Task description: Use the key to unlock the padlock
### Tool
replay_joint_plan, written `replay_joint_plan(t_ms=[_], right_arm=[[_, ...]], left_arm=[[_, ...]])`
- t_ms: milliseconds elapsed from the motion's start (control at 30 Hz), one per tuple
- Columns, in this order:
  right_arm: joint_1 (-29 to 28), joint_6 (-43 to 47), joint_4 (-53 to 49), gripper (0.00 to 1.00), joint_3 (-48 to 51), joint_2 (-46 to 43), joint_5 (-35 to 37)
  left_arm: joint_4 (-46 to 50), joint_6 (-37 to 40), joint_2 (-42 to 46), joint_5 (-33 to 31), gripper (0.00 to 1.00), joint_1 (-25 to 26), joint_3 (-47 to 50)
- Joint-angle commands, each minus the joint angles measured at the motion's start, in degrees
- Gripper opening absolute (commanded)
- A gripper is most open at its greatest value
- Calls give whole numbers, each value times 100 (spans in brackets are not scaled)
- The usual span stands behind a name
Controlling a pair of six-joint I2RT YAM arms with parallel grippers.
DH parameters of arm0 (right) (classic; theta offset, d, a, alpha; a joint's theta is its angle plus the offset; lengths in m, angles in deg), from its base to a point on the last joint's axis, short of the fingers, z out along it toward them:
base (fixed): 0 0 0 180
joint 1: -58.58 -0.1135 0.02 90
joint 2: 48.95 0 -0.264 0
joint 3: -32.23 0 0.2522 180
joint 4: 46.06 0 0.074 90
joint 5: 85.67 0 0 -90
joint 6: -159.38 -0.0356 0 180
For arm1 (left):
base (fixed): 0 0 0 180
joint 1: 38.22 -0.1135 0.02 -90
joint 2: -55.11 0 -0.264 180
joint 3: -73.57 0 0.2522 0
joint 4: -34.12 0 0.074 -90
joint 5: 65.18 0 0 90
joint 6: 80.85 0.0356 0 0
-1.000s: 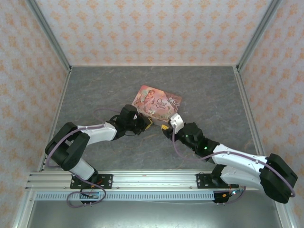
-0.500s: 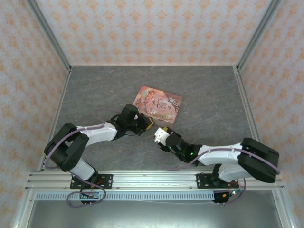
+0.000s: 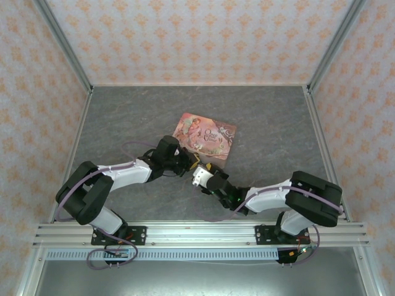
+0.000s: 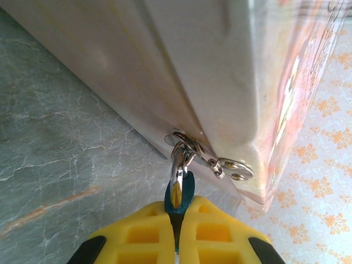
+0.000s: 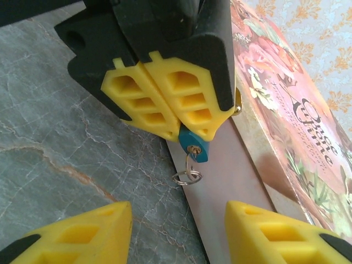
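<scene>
Swung the right gripper [image 3: 197, 172] left, off the tin's [image 3: 207, 135] near corner and across toward the left gripper [image 3: 187, 161]. Now parked just beside it, facing the padlock [image 5: 193, 146] pinched there. Folded the right arm's elbow [image 3: 316, 190] inward, away from the right wall.

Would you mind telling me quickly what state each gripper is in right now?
Left gripper: closed on the padlock.
Right gripper: open, holding nothing.
</scene>
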Motion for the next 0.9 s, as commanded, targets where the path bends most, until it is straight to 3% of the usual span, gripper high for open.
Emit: replay_joint_plan(t_ms=[0,867], right_arm=[[-6,12,637,48,-68,198,232],[238,-19,801,36,-249,518,-122]], left_arm=[[-102,17,210,136,0,63,-228],[-76,50,210,189,0,89,-200]])
